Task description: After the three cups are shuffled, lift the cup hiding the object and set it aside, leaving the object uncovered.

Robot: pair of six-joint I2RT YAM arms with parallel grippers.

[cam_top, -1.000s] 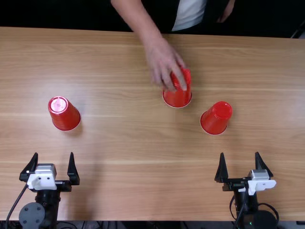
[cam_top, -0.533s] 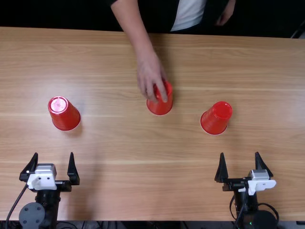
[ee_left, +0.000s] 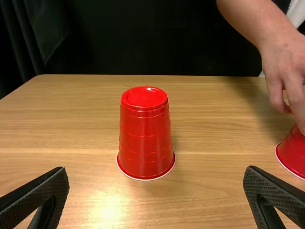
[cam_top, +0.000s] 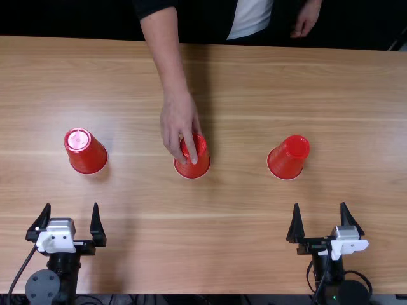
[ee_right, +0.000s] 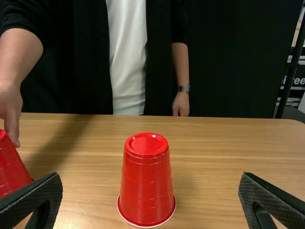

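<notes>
Top view: three ribbed, tapered red plastic cups stand upside down across the middle of the wood-grained table [cam_top: 203,216]: left cup [cam_top: 84,152], middle cup [cam_top: 193,162], right cup [cam_top: 289,157]. A person's hand [cam_top: 178,124] from the upper edge grips the middle cup; whatever the cups cover is hidden. Left tool [cam_top: 70,207], lower left, and right tool [cam_top: 320,206], lower right, gape wide, holding nothing.

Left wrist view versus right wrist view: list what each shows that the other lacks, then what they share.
Left wrist view, not the right: the left red cup, upside down. Right wrist view, not the left: the right red cup, also upside down, and the person's free hand hanging at their side. Both: part of the middle red cup under the person's other hand, and the wooden table.
</notes>
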